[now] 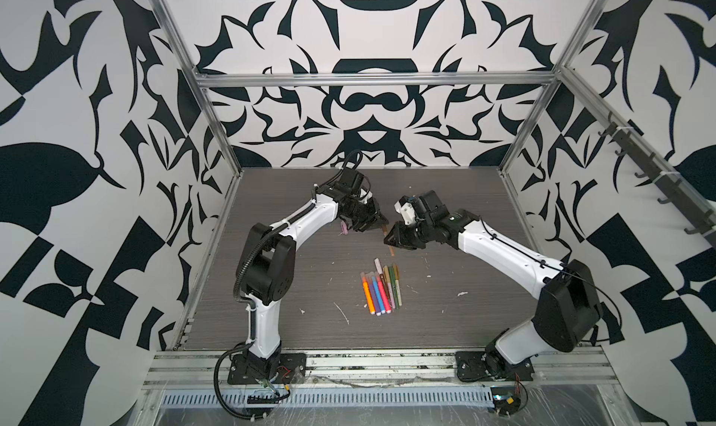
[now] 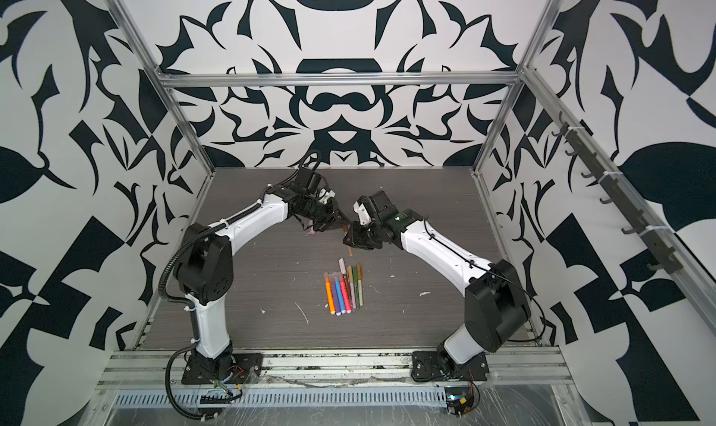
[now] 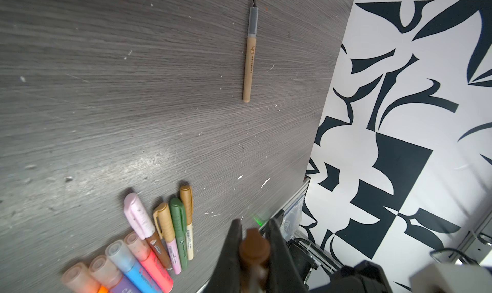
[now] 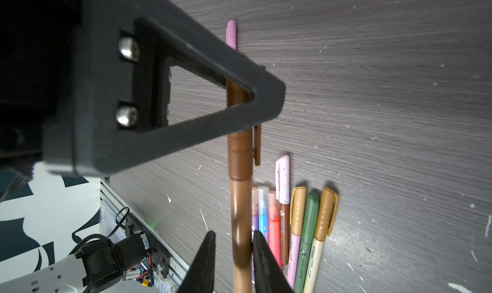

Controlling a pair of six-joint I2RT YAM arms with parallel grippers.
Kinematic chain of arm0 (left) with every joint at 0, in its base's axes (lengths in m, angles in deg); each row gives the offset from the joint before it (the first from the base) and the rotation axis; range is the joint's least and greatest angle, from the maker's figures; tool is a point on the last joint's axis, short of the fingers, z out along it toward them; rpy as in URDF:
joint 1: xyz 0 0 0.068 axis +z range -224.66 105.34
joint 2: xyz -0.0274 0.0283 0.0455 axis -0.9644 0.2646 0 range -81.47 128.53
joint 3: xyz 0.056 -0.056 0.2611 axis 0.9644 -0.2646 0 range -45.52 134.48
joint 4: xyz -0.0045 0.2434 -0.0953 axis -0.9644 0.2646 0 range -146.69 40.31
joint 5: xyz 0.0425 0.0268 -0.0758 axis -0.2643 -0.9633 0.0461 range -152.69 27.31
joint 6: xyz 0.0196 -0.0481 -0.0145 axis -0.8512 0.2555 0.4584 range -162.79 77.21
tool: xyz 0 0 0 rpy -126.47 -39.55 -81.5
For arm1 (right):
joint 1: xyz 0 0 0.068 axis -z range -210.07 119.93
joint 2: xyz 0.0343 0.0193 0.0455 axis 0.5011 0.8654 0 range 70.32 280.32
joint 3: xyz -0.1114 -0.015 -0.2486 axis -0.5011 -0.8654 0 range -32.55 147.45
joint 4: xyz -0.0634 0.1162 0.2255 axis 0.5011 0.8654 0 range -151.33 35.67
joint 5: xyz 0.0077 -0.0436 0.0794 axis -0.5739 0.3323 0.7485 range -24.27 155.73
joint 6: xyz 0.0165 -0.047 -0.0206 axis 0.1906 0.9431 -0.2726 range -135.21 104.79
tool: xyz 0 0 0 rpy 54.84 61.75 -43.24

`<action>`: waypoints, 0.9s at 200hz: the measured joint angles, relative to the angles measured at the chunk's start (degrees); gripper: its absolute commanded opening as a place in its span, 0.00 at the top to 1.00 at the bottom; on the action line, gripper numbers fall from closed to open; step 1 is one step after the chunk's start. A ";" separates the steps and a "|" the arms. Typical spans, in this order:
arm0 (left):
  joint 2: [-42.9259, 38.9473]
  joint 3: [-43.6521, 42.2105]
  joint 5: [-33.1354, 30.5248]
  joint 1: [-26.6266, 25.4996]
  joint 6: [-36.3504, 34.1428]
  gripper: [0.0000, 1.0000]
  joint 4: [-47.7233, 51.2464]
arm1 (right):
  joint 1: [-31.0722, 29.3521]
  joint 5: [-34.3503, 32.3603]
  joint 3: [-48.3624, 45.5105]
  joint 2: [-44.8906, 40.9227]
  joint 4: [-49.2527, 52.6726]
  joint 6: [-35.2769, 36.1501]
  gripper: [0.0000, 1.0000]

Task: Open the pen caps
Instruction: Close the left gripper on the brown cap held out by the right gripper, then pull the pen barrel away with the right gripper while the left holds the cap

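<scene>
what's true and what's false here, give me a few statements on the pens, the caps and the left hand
1. The left hand is closed on the brown cap. True.
2. That cap is already off the brown pen. False: it is still seated on the barrel.
3. Every pen in the cluster wears a cap. True.
4. The green pen lies alone, far from the others. False: it lies inside the cluster.
5. An uncapped tan pen lies apart from the cluster. True.
</scene>
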 measured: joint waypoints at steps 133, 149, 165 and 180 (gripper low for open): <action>5.29 8.70 2.69 2.10 -2.12 1.00 5.73 | 0.52 0.37 -2.36 0.98 -5.49 -0.98 1.00; 8.44 13.81 4.46 3.63 -3.93 1.00 10.10 | 0.00 -1.55 -5.88 -0.35 -12.31 -2.67 1.00; 10.97 18.23 4.85 4.83 -4.92 1.00 13.40 | -1.20 -3.06 -9.33 -2.38 -16.65 -4.70 1.00; 13.27 22.62 2.49 8.57 -5.64 1.00 11.93 | -3.91 -2.16 -13.75 -5.53 -13.81 -6.36 1.00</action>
